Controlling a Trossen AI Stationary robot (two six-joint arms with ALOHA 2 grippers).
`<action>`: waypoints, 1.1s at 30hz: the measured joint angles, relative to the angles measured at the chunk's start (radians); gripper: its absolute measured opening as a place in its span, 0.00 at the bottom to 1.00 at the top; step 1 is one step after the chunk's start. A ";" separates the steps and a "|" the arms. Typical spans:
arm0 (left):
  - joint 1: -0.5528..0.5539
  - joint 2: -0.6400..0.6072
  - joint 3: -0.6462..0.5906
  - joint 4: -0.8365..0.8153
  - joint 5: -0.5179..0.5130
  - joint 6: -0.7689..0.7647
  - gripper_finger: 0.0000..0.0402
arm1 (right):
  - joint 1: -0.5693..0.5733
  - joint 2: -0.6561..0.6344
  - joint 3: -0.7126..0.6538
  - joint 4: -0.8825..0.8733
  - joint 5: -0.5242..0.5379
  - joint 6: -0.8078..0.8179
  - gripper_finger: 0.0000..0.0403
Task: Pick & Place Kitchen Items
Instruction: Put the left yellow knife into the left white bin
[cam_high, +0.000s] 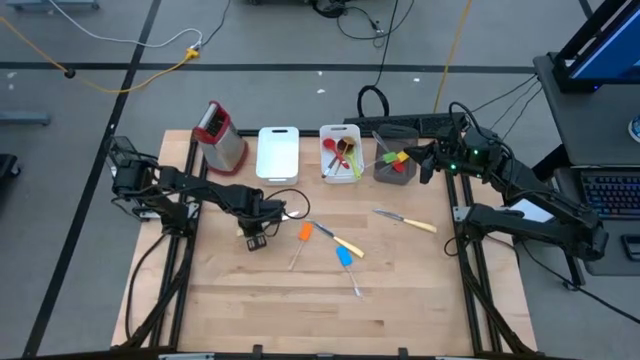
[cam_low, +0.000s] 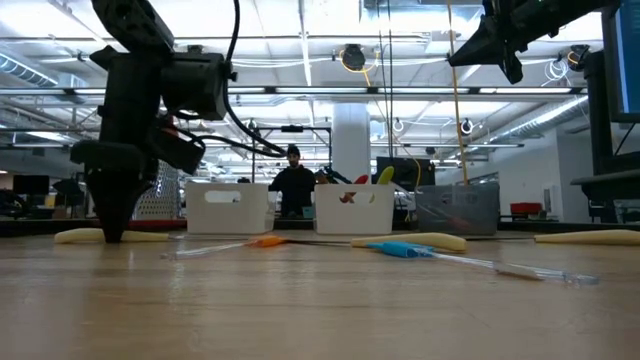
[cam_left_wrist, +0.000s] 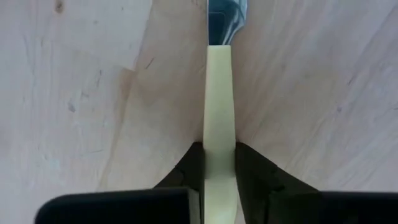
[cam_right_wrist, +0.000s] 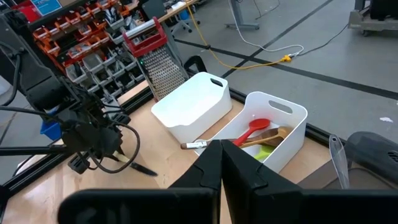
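1. High view: a cream-handled knife with a shiny blade (cam_high: 291, 212) lies on the light wooden table (cam_high: 320, 300), and the left gripper (cam_high: 262, 212) is down on its handle end. To its right lie an orange spatula (cam_high: 302, 238), a second cream-handled knife (cam_high: 341, 243), a blue spatula (cam_high: 346, 262) and, farther right, a third cream-handled knife (cam_high: 408, 220). At the table's far edge stand a metal box grater with a red top (cam_high: 221, 137), an empty-looking white rectangular bin (cam_high: 278, 152), a second white bin (cam_high: 342, 155) holding a red spoon and wooden spoons, and a grey cup (cam_high: 395, 162). The right gripper (cam_high: 432, 160) hangs beside the grey cup.

2. Low view: the left gripper (cam_low: 108, 232) points straight down with its tip at the table surface, on the cream handle (cam_low: 85, 236). The right arm shows high up, off the table.

3. Left wrist view: the two dark fingers (cam_left_wrist: 249, 168) are clamped against either side of the cream handle (cam_left_wrist: 219, 124), which runs straight out to the shiny blade.

4. Right wrist view: the right gripper's fingers (cam_right_wrist: 239, 168) are pressed together, grasping nothing, facing the bin with the red spoon (cam_right_wrist: 255, 129).
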 joint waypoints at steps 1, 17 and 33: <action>0.000 0.000 0.002 -0.001 0.000 -0.006 0.12 | 0.000 0.000 0.000 0.000 0.000 0.000 0.00; 0.030 -0.111 0.025 0.036 0.080 -0.027 0.12 | 0.000 0.000 0.000 -0.001 0.000 0.000 0.00; 0.103 -0.179 0.026 0.713 0.301 -0.243 0.12 | 0.001 0.033 0.000 0.002 -0.181 0.054 0.00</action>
